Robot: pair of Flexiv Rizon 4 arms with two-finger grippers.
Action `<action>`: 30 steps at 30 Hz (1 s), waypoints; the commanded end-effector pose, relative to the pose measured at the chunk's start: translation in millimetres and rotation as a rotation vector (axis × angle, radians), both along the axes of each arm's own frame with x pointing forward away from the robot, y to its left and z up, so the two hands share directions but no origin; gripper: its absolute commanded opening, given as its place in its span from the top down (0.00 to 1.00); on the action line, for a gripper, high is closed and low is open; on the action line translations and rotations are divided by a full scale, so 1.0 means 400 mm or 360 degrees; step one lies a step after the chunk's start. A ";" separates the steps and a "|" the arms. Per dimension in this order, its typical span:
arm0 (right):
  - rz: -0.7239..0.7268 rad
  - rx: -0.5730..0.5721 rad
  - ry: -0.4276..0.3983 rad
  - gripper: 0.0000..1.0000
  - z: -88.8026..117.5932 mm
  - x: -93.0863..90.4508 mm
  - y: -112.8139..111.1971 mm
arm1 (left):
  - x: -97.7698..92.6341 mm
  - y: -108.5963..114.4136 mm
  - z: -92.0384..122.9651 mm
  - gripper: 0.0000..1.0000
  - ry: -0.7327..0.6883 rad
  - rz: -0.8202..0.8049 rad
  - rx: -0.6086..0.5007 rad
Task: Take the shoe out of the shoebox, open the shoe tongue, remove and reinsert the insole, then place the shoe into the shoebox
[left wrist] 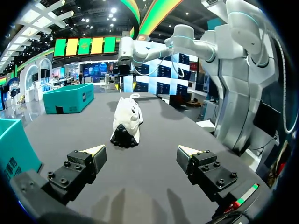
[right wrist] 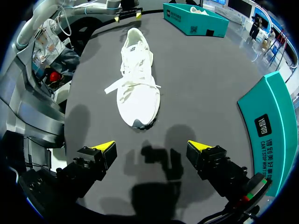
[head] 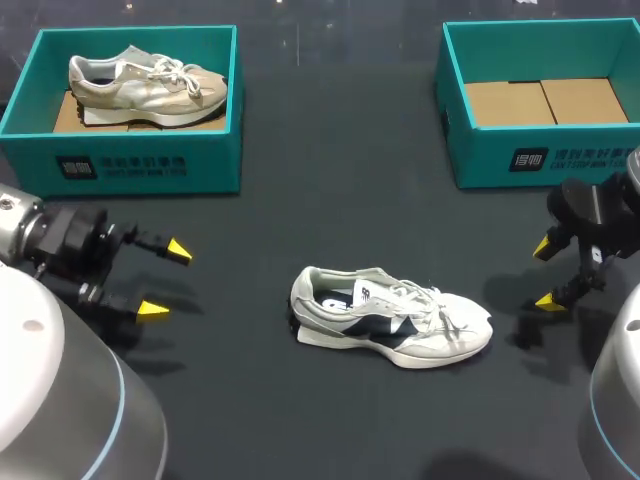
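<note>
White-and-navy sneaker (head: 390, 320) sits lower ctr on the dark table (head: 330, 200), toe to the right, well apart from the left shoebox (head: 130, 160) upper left and the right shoebox (head: 500, 155) upper right. My left gripper (head: 165, 280) at the left edge and right gripper (head: 546, 274) at the right edge flank it w/ a gap each side, both spread wide, holding nothing.

The left arm (head: 60, 400) and right arm (head: 620, 390) are rounded silver-grey shells, each ringed by a thin light-blue band (head: 121, 400). The left gripper (head: 165, 280) and right gripper (head: 546, 274) are black and blocky. Their fingers (left wrist: 74, 170) carry round screw heads and wedge-shaped yellow tips (right wrist: 105, 146), and each gripper has a small red-and-green strip (left wrist: 246, 195).
</note>
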State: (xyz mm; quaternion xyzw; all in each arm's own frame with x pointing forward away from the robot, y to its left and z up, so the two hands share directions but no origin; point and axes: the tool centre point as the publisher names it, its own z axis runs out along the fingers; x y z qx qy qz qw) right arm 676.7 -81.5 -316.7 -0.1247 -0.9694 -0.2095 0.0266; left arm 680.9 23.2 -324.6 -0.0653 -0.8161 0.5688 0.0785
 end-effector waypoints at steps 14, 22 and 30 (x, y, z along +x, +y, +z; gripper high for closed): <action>-0.0001 -0.0002 -0.0005 0.00 0.001 -0.005 -0.001 | 0.008 -0.011 -0.086 0.00 -0.0039 0.0091 -0.0085; -0.0001 -0.0002 -0.0005 0.00 0.001 -0.005 -0.001 | 0.012 -0.009 -0.090 0.00 -0.0050 0.0097 -0.0091; -0.0001 -0.0002 -0.0005 0.00 0.001 -0.005 -0.001 | 0.023 -0.005 -0.101 0.00 -0.0049 0.0130 -0.0095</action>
